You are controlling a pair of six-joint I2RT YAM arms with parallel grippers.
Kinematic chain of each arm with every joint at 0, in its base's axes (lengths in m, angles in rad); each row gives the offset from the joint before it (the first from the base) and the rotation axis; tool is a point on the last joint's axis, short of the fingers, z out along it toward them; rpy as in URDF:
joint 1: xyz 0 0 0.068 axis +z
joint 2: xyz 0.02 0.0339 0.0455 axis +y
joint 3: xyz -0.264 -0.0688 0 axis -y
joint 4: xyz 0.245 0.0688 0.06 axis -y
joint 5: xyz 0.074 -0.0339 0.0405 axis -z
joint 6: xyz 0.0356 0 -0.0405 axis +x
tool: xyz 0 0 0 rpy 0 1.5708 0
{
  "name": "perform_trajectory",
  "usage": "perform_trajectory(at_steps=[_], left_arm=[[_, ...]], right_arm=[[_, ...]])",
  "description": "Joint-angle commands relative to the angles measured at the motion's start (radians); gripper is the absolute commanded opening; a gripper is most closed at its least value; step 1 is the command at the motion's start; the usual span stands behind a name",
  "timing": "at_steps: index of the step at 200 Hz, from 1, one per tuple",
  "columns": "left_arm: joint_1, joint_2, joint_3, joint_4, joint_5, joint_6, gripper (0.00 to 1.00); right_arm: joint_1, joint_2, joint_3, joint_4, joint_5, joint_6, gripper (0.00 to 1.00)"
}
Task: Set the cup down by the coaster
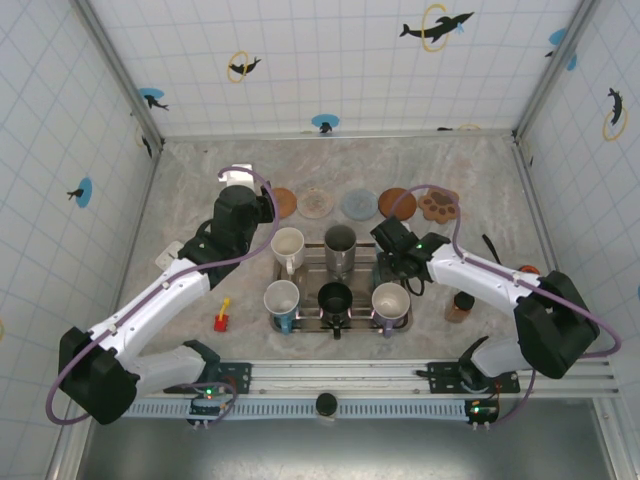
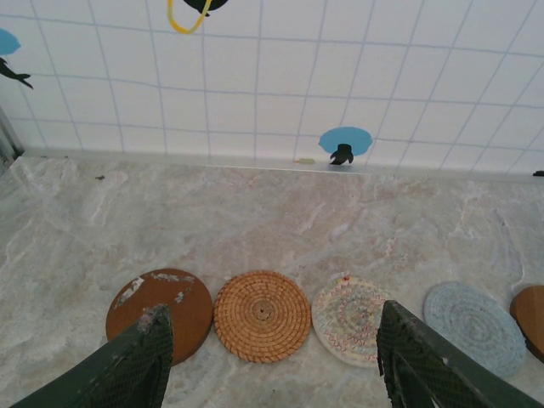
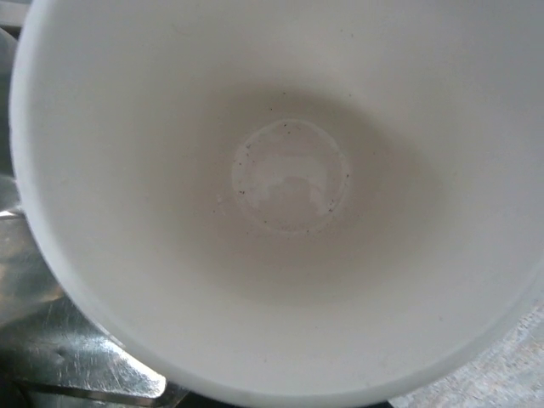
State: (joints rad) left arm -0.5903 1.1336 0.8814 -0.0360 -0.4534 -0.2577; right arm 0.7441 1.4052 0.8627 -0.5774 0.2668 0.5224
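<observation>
1. Now the cup (image 1: pixel 388 299) stands at the tray's (image 1: pixel 308 262) back right corner, white, mouth up.
2. Right jaws sit at its near side; whether they pinch it, I cannot tell.
3. Left jaws hang spread and empty over the coasters (image 2: pixel 262 316) along the tabletop's (image 2: pixel 255 212) far edge.

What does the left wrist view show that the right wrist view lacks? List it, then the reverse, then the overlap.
Left wrist: the open left gripper, with a brown coaster, a woven rattan coaster and a blue coaster in a row ahead of it. Right wrist: the bare inside of a white cup close up, beside a corner of metal tray. Shared: the stone tabletop, apparently just a sliver in the right wrist's lower corner.
</observation>
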Motion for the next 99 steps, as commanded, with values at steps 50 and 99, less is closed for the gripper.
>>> perform_trajectory(at_steps=[50,99], left_arm=[[-0.009,-0.011,0.019,-0.006,-0.013,0.025,0.64],[-0.009,-0.017,0.018,-0.012,-0.021,0.024,0.64]], right_arm=[[0.013,-0.071,0.072,-0.024,0.09,-0.002,0.0],[-0.007,-0.107,0.087,0.004,0.048,-0.011,0.0]])
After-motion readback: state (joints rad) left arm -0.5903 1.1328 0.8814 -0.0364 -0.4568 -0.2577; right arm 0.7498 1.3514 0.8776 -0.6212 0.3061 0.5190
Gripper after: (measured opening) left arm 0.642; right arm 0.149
